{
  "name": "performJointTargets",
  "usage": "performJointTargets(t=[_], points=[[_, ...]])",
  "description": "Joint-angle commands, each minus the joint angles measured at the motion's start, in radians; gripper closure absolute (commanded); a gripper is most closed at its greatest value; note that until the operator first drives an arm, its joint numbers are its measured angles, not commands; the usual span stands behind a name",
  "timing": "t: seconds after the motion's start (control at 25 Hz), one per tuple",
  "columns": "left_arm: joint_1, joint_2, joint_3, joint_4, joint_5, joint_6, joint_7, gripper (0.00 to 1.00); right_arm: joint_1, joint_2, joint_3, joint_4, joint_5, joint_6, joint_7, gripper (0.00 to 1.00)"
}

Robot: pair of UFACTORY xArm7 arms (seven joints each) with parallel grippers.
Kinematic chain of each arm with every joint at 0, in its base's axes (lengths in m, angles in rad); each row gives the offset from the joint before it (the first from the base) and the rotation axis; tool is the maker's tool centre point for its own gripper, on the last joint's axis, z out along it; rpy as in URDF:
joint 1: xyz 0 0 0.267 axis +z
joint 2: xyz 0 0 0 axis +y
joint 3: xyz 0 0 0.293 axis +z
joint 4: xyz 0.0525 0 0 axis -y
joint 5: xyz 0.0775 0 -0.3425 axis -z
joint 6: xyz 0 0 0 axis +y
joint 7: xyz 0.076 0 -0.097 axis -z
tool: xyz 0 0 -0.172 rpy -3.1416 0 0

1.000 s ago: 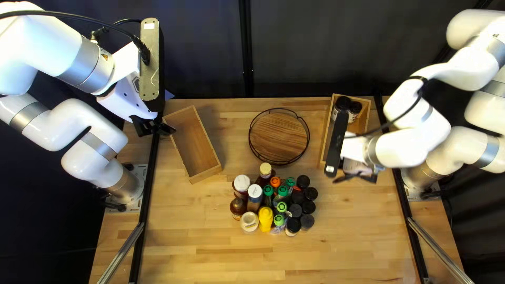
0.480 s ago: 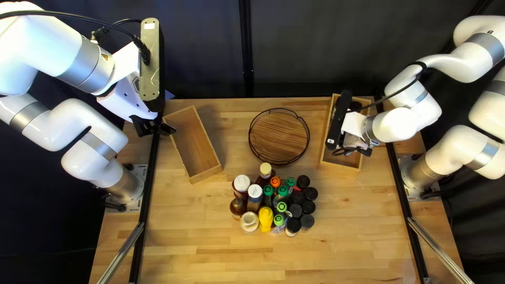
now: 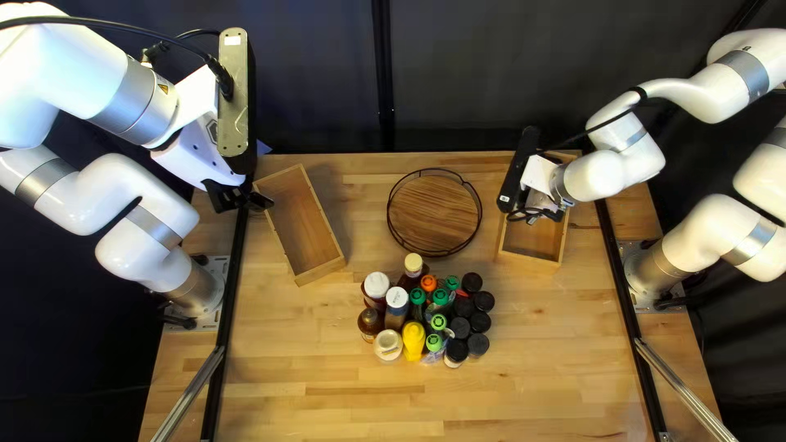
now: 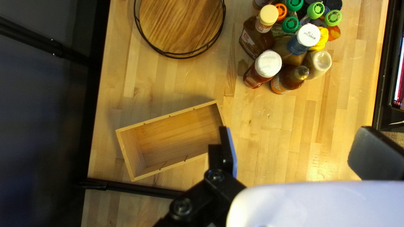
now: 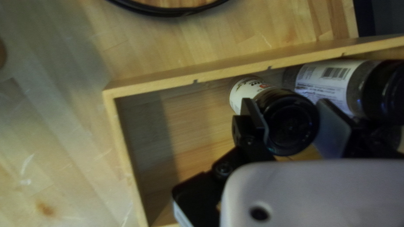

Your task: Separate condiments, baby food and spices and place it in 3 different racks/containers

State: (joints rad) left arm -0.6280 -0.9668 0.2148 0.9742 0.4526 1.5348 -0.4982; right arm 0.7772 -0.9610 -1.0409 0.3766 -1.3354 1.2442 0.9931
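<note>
Right gripper (image 3: 544, 214): closed on your black-capped jar (image 5: 291, 122), at the right box (image 5: 151, 78); can't tell if it touches bottom
Second jar (image 5: 325, 80): in that box, just beside your right gripper
Left gripper (image 3: 246, 200): open, near the left box (image 4: 168, 115)
Bottle cluster (image 4: 267, 64): well ahead of your left gripper

right box (image 3: 528, 260): far end part-hidden, top left view | round tray (image 4: 181, 25): cut off, wrist views
</note>
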Motion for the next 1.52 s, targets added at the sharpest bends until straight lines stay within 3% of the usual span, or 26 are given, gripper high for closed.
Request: performJointTargets(t=[0.04, 0.08, 0.12, 0.16, 0.2, 0.24, 0.48, 0.56, 0.68, 0.8, 1.04, 1.28, 1.52], points=[[0.000, 0.000, 0.000, 0.000, 0.000, 0.000, 0.000, 0.00, 0.004, 0.007, -0.017, 0.003, -0.013, -0.009, 0.000, 0.60], [0.000, 0.000, 0.000, 0.000, 0.000, 0.000, 0.000, 0.00, 0.005, 0.007, -0.019, 0.003, -0.014, -0.011, 0.000, 0.35], [0.000, 0.000, 0.000, 0.000, 0.000, 0.000, 0.000, 0.00, 0.004, 0.007, -0.020, 0.001, -0.014, -0.011, 0.000, 0.21], [0.000, 0.000, 0.000, 0.000, 0.000, 0.000, 0.000, 0.00, 0.005, 0.007, -0.020, 0.000, -0.012, -0.010, -0.001, 0.16], [0.000, 0.000, 0.000, 0.000, 0.000, 0.000, 0.000, 0.00, 0.002, 0.005, -0.017, -0.004, -0.012, -0.009, 0.000, 0.04], [0.000, 0.000, 0.000, 0.000, 0.000, 0.000, 0.000, 0.00, 0.001, 0.004, -0.013, -0.006, -0.010, -0.007, -0.001, 0.00], [0.000, 0.000, 0.000, 0.000, 0.000, 0.000, 0.000, 0.00, -0.003, -0.019, 0.069, -0.016, 0.042, 0.036, -0.006, 0.00], [0.000, 0.000, 0.000, 0.000, 0.000, 0.000, 0.000, 0.00, 0.015, -0.029, 0.144, -0.013, 0.098, 0.070, 0.002, 0.00], [0.000, 0.000, 0.000, 0.000, 0.000, 0.000, 0.000, 0.00, 0.078, -0.005, 0.221, 0.010, 0.173, 0.090, 0.037, 0.00], [0.000, 0.000, 0.000, 0.000, 0.000, 0.000, 0.000, 0.00, 0.225, 0.084, 0.252, 0.081, 0.259, 0.049, 0.101, 0.00], [0.000, 0.000, 0.000, 0.000, 0.000, 0.000, 0.000, 0.00, 0.443, 0.201, 0.175, 0.167, 0.329, -0.113, 0.123, 0.00], [0.000, 0.000, 0.000, 0.000, 0.000, 0.000, 0.000, 0.00, 0.530, 0.204, 0.063, 0.148, 0.309, -0.262, 0.025, 0.00], [0.000, 0.000, 0.000, 0.000, 0.000, 0.000, 0.000, 0.00, 0.583, 0.188, -0.093, 0.129, 0.266, -0.368, -0.176, 0.00]])
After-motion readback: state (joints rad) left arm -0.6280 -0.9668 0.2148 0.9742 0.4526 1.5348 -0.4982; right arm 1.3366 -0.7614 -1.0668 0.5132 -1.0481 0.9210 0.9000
